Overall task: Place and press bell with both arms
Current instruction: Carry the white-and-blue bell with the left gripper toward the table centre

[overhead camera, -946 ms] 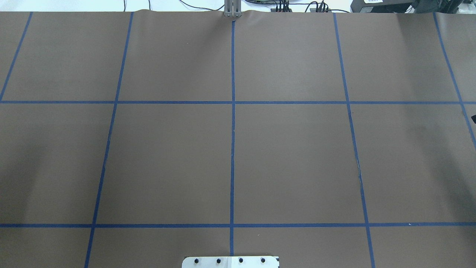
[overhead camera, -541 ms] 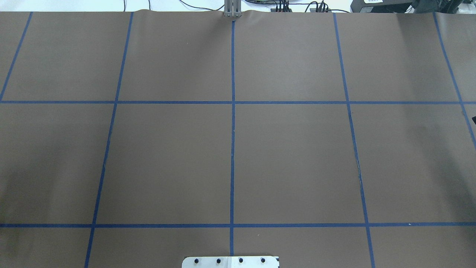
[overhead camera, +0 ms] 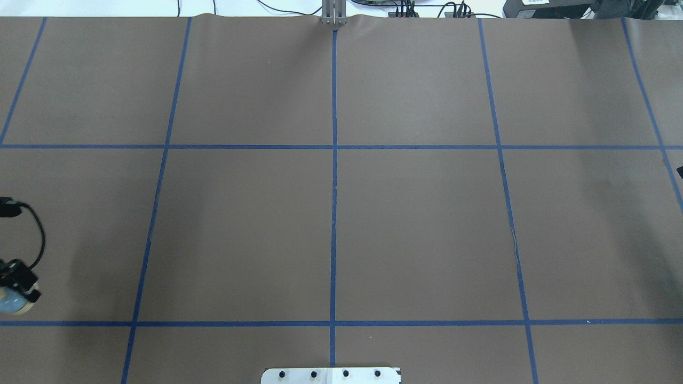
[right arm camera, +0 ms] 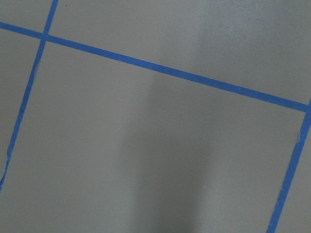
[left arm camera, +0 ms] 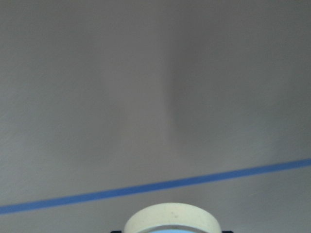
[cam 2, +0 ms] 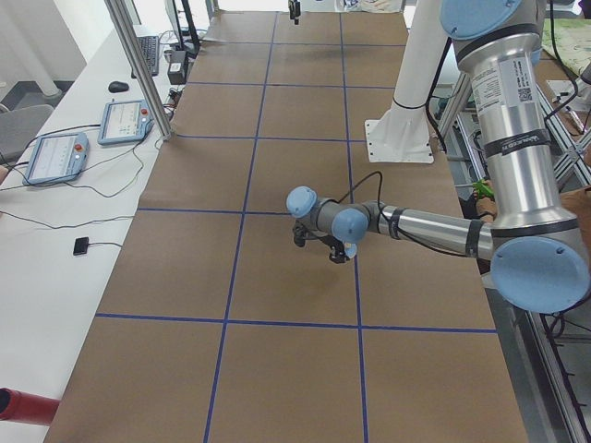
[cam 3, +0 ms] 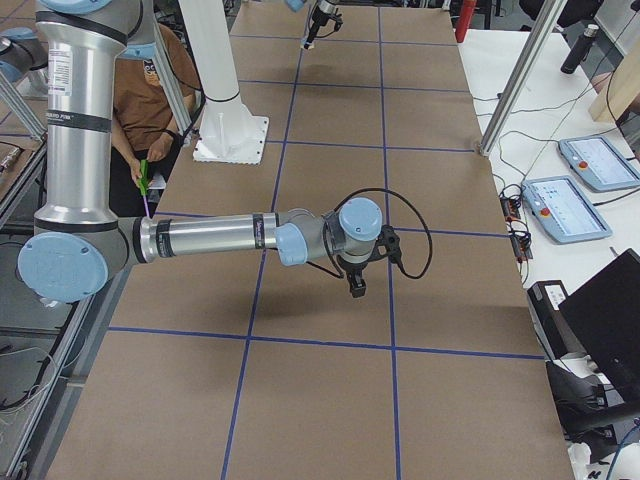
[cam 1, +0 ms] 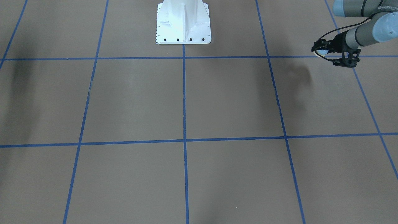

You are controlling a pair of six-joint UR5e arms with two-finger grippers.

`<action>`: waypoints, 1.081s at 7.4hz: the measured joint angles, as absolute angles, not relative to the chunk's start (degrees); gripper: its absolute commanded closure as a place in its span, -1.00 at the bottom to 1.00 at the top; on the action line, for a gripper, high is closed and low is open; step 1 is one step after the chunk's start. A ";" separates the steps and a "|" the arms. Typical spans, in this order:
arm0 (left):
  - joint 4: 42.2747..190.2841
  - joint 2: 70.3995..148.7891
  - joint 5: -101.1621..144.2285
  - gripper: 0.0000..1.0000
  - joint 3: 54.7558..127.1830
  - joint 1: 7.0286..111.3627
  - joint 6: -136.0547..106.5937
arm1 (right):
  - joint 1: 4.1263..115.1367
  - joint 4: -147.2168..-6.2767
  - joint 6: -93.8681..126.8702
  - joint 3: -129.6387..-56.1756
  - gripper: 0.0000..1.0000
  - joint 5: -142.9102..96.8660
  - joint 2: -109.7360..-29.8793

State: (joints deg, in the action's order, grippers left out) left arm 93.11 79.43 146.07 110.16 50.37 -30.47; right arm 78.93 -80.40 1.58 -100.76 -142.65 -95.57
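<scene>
The left gripper (cam 1: 320, 49) is clamped on the bell (overhead camera: 9, 305), its black fingers to either side of the blue dome. It holds the bell over the left end of the table (overhead camera: 416, 224), one square in from the end of the blue grid. From overhead only the gripper and the bell show, at the picture's left edge, the bell just on the far side of the near cross line (overhead camera: 69, 323). The bell's shadow (cam 1: 300, 74) lies apart from it on the brown paper. The left wrist camera catches the cream ring and a little of the blue dome, low in its picture. The right gripper (cam 3: 357, 287) hangs over the table's right end (it shows clearly only from the side), and its fingers are wide apart.
</scene>
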 measured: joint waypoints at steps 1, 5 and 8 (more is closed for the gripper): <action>85.78 88.25 145.79 1.00 110.35 49.44 -34.42 | 78.89 -80.40 1.60 -100.74 -1.00 -142.65 -95.48; 74.81 126.17 141.22 1.00 92.46 38.78 -54.63 | 78.61 -80.33 1.59 -100.55 -1.00 -142.41 -94.92; 82.64 141.65 138.09 1.00 75.22 35.31 -62.02 | 78.12 -80.33 1.64 -100.47 -1.00 -142.32 -94.83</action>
State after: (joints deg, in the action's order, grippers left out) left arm 82.64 141.65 138.09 75.22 35.31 -62.02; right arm 78.12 -80.33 1.64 -100.47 -142.32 -94.83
